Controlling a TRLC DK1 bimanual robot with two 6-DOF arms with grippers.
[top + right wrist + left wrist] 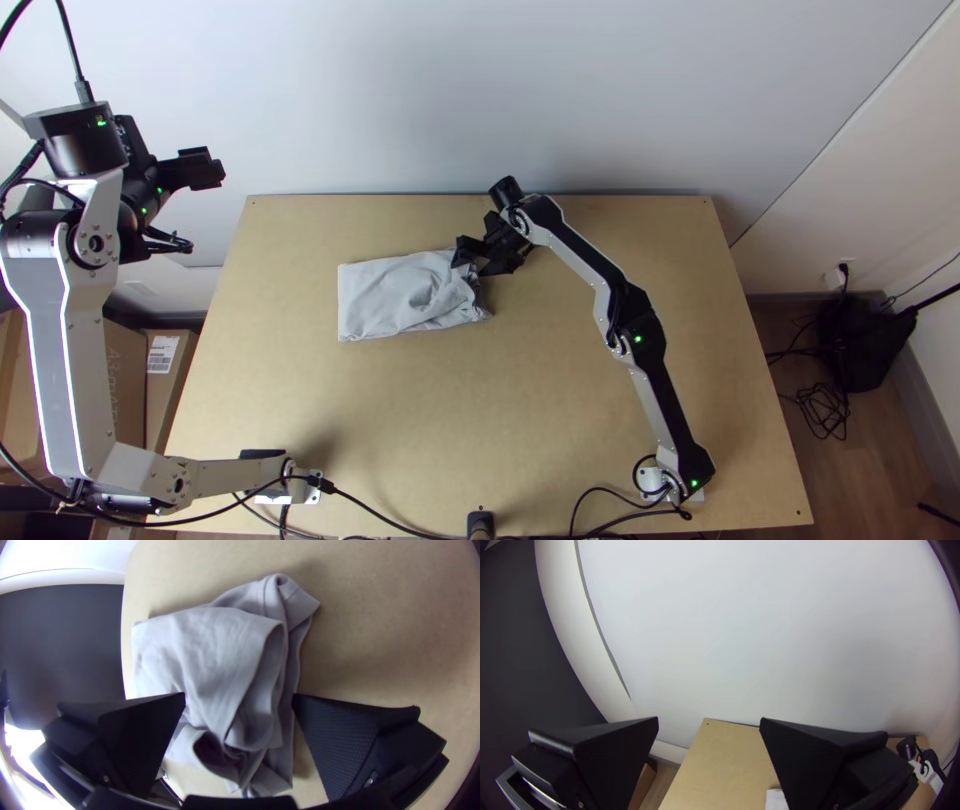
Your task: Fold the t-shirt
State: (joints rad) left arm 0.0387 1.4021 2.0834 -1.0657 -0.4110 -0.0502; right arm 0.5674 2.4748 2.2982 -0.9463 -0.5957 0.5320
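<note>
White wall [500, 100] closes off the far side. Light wooden desk [560, 400] before it; bare wood round the work, likely kept for turning and refolding.

Silver-grey left arm [75, 380] raised off the desk's left side, well out of the way. Black-and-silver right arm [665, 400] angles inward over the desk, to the cloth's right end.

Pale grey cotton t-shirt [380, 290] left of centre, toward the far edge: compact, folded bundle, left end fairly flat, right end rumpled, layers loose. That end probably wants tidying, hence the right claw's post there.

Left claw [709, 718] wide open, empty. Right claw [239, 694] wide open too, above the rumpled end, no grip seen; closing carelessly could snag several layers.

Thin black cable [375, 511] along the near edge, apart from the shirt.
</note>
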